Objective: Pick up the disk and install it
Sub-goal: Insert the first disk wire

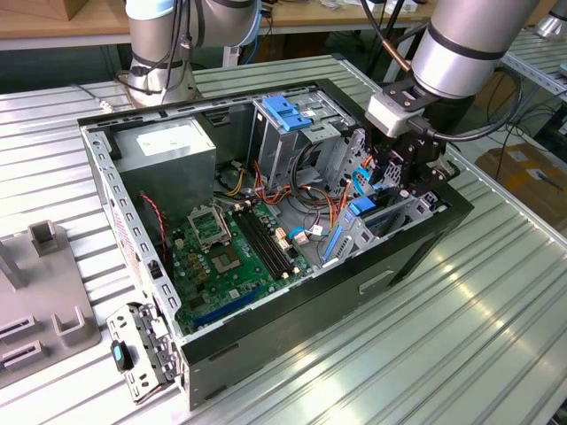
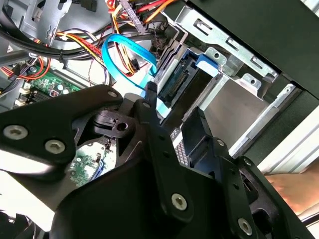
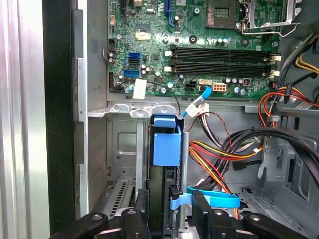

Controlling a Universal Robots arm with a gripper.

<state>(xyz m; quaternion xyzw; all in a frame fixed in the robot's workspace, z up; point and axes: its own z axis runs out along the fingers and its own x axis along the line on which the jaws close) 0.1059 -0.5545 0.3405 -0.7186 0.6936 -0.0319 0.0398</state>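
Exterior view: gripper (image 1: pixel 400 173) is down inside the open PC case (image 1: pixel 416 252), at the drive bay near the case's 3 o'clock wall. Blue carrier tab of the disk (image 1: pixel 361 209) shows just below the fingers, standing on edge in the bay. Motherboard (image 1: pixel 235 257) sits toward 8 o'clock of it; metal cage with blue clips (image 1: pixel 288 111) toward 11 o'clock.

Second wrist view: black fingers (image 2: pixel 159 144) straddle the disk's (image 2: pixel 180 82) edge, the blue rail (image 2: pixel 207 62) sitting inside the silver bay bracket (image 2: pixel 239 74). Blue SATA cable (image 2: pixel 127 52) loops right beside the slot.

First wrist view: the disk (image 3: pixel 166 144) is upright in the slot, blue tab at top, the fingers (image 3: pixel 141 209) on either side of its lower end and part open around it. Looks like it's not clamped, mostly seated.

Judgement: install step, insertion phase. Next move calls for a straight push along the slot, no tilt, keeping the SATA cable and the orange/red wires (image 3: pixel 219 159) clear of pinching.
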